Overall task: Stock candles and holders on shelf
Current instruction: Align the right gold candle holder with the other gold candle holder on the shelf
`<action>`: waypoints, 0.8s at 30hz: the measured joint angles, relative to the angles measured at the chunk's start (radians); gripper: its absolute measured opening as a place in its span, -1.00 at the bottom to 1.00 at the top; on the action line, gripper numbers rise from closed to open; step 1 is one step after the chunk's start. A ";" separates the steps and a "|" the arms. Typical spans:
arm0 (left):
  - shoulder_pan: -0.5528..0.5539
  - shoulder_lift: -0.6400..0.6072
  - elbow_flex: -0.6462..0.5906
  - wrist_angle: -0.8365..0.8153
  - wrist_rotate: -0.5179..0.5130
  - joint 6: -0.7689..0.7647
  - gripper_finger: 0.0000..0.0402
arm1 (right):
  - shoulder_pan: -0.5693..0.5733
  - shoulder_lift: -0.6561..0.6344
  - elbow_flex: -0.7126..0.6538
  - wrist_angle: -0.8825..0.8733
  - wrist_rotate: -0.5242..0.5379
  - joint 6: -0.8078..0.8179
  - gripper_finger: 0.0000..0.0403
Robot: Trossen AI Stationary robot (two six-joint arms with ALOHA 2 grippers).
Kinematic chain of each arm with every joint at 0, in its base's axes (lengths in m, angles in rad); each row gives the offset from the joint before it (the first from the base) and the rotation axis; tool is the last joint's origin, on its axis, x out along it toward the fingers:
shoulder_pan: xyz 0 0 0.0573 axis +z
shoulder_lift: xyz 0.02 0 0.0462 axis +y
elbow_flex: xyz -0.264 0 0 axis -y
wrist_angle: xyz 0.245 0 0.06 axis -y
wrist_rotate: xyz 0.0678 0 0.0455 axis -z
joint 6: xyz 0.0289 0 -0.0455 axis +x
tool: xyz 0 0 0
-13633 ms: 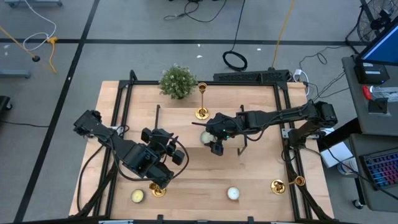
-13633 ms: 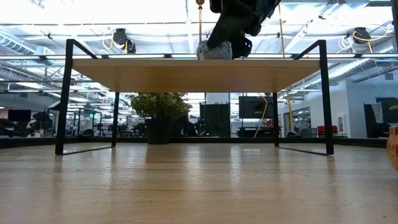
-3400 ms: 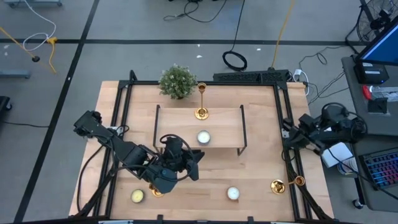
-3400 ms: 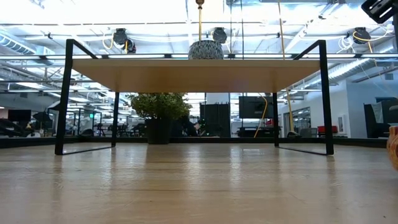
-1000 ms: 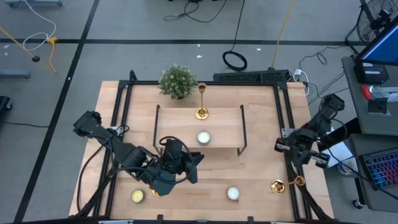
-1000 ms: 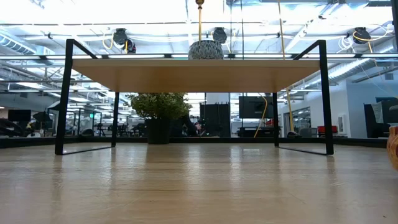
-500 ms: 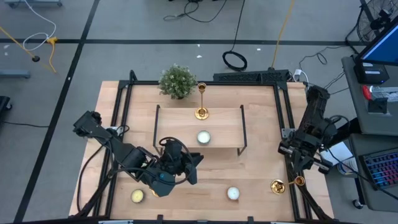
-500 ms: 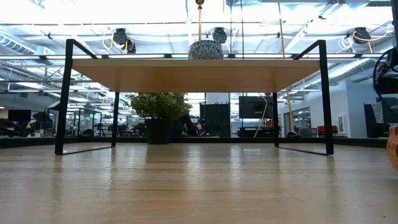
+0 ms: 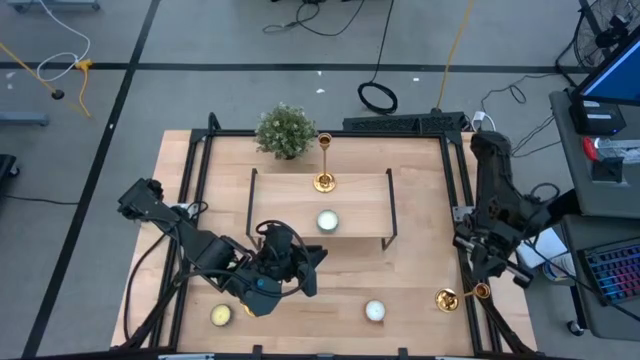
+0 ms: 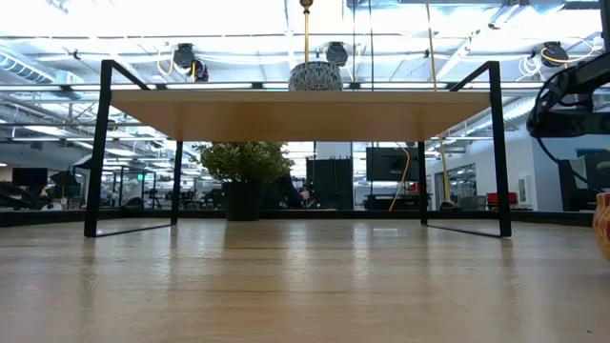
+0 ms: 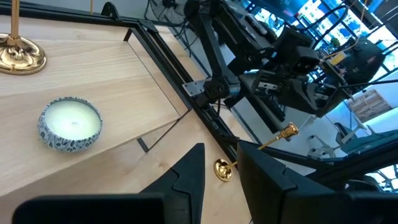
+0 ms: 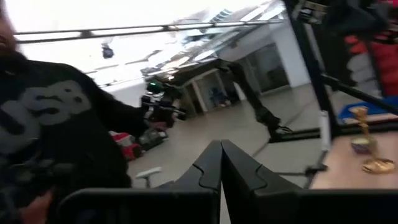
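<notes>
We see the right end effector (image 9: 487, 262), pressed together, hanging high above the tipped holder (image 9: 461, 296) to reach it, while the left end effector (image 9: 312, 268), spread, waits beside the shelf (image 9: 360, 192).

Robotics lab or test bay inside a large open industrial-office hall.

- Floor (image 9: 200, 40): grey, marked with dark tape lines; loose cables (image 9: 378, 96) run across it, some coiled.
- Wooden table (image 9: 420, 290) boxed by a black metal frame, with two dark robot arms mounted at its sides.
- Beside the table's right edge: a monitor (image 9: 612, 75) and a keyboard (image 9: 608, 268) on a workstation.
- Low view: high ceiling (image 10: 238, 24) with exposed pipes and strip lights, glass partitions, screens far back.
- Right wrist view: a person in a dark sweatshirt (image 12: 56, 124) stands close by.
</notes>
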 joint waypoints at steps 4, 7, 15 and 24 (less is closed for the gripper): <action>0.000 0.000 0.000 0.000 0.000 0.000 -0.52 | -0.005 0.002 0.000 0.000 0.074 -0.005 -1.00; 0.000 0.000 0.000 0.000 0.000 0.000 -0.52 | -0.005 0.002 0.000 -0.010 0.123 -0.013 -1.00; 0.000 0.000 0.000 0.000 -0.001 0.008 -0.52 | -0.012 -0.001 0.000 0.000 0.326 -0.062 -1.00; 0.006 0.000 0.000 0.000 0.000 0.012 -0.52 | -0.012 -0.010 0.000 -0.132 0.526 -0.013 -1.00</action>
